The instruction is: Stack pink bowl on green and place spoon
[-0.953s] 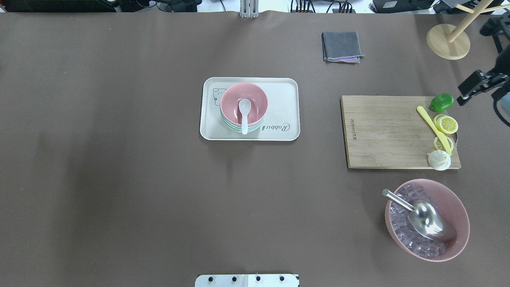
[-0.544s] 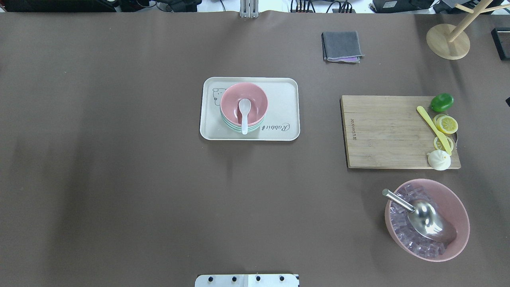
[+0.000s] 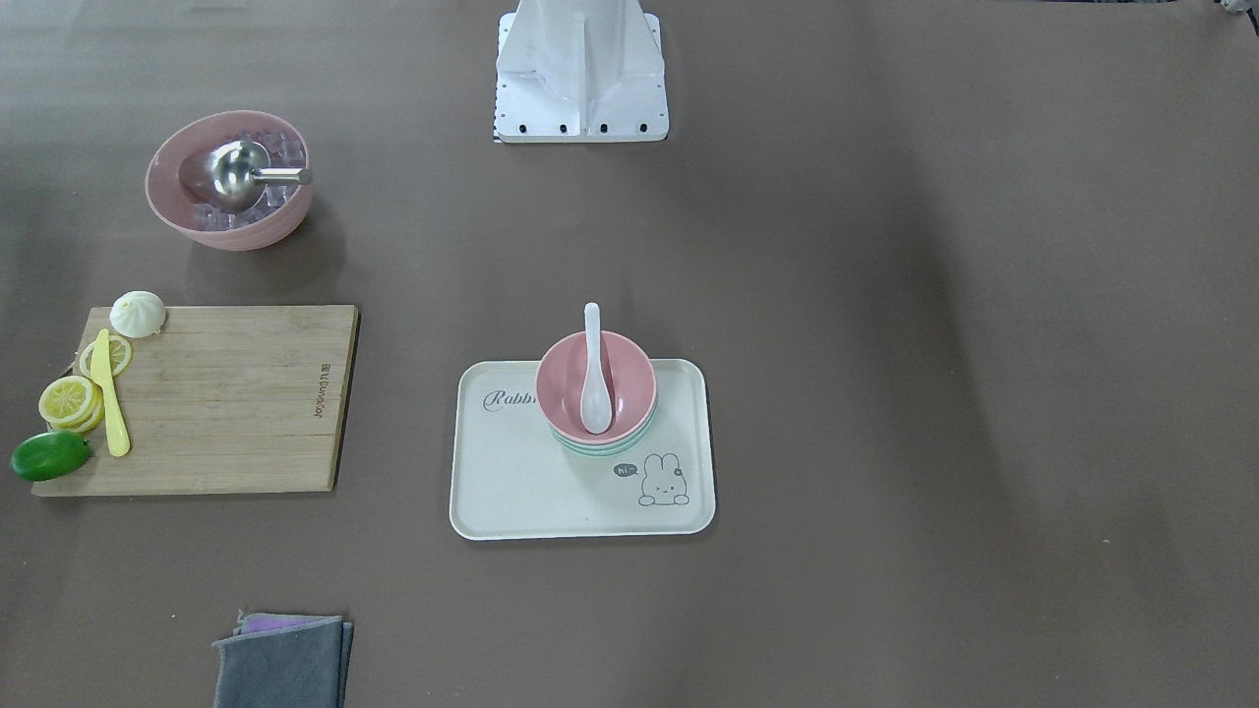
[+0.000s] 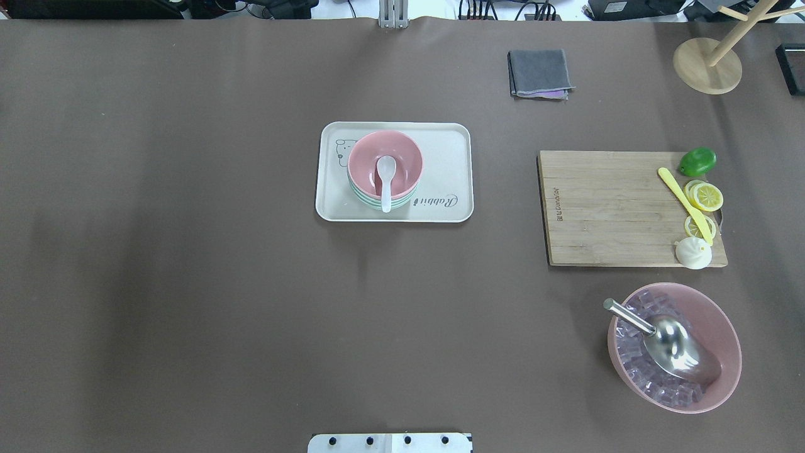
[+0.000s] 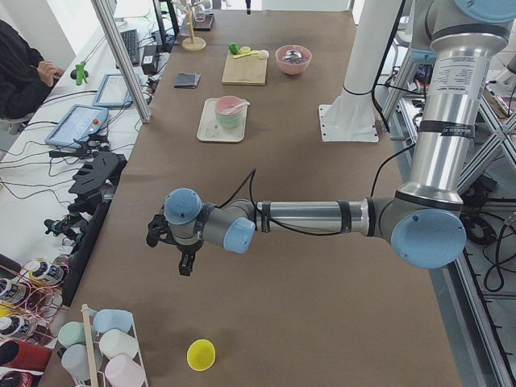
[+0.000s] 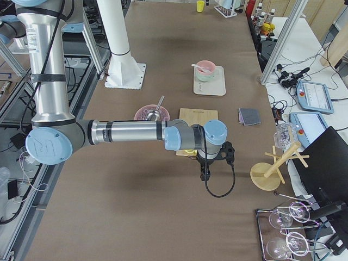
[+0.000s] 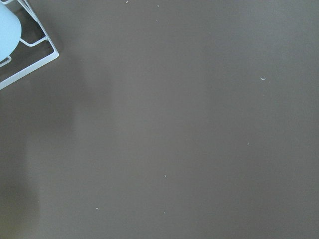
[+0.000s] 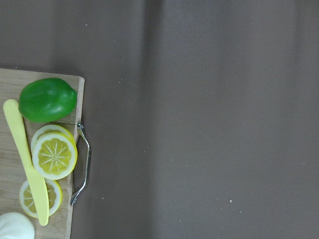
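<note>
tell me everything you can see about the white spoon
The spoon is small, glossy and white, and looks ceramic or plastic. It has an oval scoop and a short curved handle. It lies hollow side up in the pink bowl, which sits on the green bowls on the tray. The scoop rests on the bowl's bottom. The handle leans on the rim and sticks out past it toward the robot's side. Only the pink bowl touches it.

The small matte pink bowl (image 4: 405,160) sits upright, nested on two pale green bowls (image 4: 365,199) on a cream tray (image 4: 449,145), with the glossy white spoon (image 4: 385,179) lying inside, handle over the rim.
</note>
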`<state>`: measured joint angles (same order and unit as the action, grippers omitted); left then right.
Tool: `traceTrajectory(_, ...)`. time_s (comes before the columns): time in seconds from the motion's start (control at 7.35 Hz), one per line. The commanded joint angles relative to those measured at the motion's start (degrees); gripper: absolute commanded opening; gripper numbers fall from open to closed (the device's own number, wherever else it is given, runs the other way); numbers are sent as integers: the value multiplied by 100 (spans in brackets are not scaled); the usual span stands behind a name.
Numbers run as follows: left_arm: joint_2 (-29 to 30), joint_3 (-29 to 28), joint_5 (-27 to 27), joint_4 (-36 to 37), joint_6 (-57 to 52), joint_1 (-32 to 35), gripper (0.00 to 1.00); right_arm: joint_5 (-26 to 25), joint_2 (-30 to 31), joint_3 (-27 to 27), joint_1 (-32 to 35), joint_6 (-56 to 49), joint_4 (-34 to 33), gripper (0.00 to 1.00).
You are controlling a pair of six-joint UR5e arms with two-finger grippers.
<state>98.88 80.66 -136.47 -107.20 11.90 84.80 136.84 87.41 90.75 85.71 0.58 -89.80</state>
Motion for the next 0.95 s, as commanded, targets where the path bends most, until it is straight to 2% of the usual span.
traceTrajectory(0.0, -69, 519, 303, 655, -20, 37, 98, 9, 30, 13, 51, 13, 7, 100)
traceTrajectory(0.54, -526, 503, 253, 595, -56, 220, 98, 9, 57, -22, 69, 22, -20, 100)
traceTrajectory(0.82, -572, 494, 244, 595, -56, 309, 98, 9, 83, -13, 69, 22, -20, 100)
